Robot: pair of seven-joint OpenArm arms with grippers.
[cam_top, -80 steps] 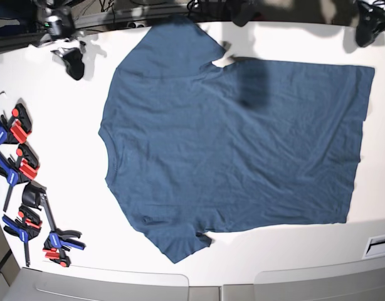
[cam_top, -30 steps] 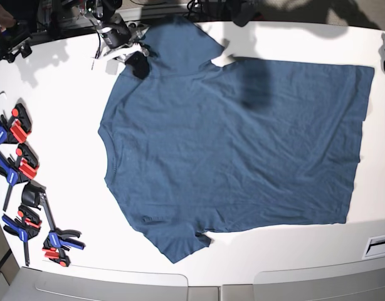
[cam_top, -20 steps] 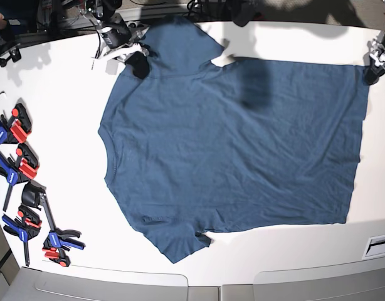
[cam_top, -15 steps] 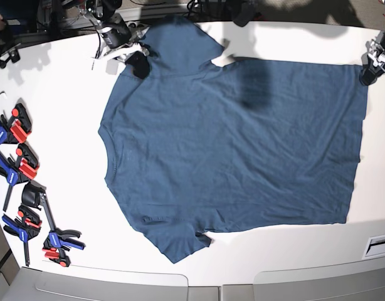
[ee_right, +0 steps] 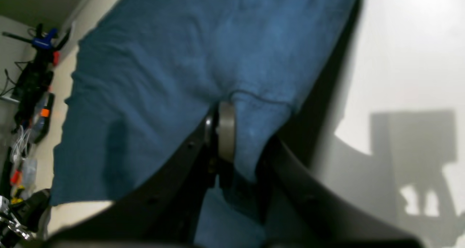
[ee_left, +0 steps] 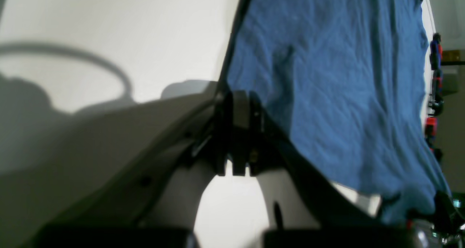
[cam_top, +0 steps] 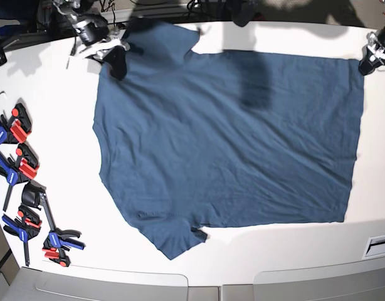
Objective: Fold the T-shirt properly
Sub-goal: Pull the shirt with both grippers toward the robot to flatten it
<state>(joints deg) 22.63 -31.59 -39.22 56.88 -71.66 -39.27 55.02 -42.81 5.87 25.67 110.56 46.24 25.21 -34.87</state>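
Note:
The dark navy T-shirt [cam_top: 230, 138] lies spread flat on the white table [cam_top: 54, 113], neck to the left and hem to the right. My right gripper [cam_top: 117, 61] is at the far left shoulder by the sleeve. In the right wrist view it [ee_right: 232, 139] is shut on a pinch of the T-shirt [ee_right: 145, 77]. My left gripper [cam_top: 368, 64] is at the hem's far right corner. In the left wrist view it [ee_left: 238, 131] is shut at the edge of the T-shirt [ee_left: 327, 77]. The far sleeve juts out from the far edge between the two grippers.
Several red-blue-black clamps [cam_top: 23, 163] lie along the table's left edge, with more near the front left corner [cam_top: 58, 241]. Cables and gear sit beyond the far edge. A white slot plate [cam_top: 380, 244] sits at the front right.
My right gripper has moved left and a little back with the shoulder in it. The whole shirt has shifted left. The left gripper has moved down to the hem corner.

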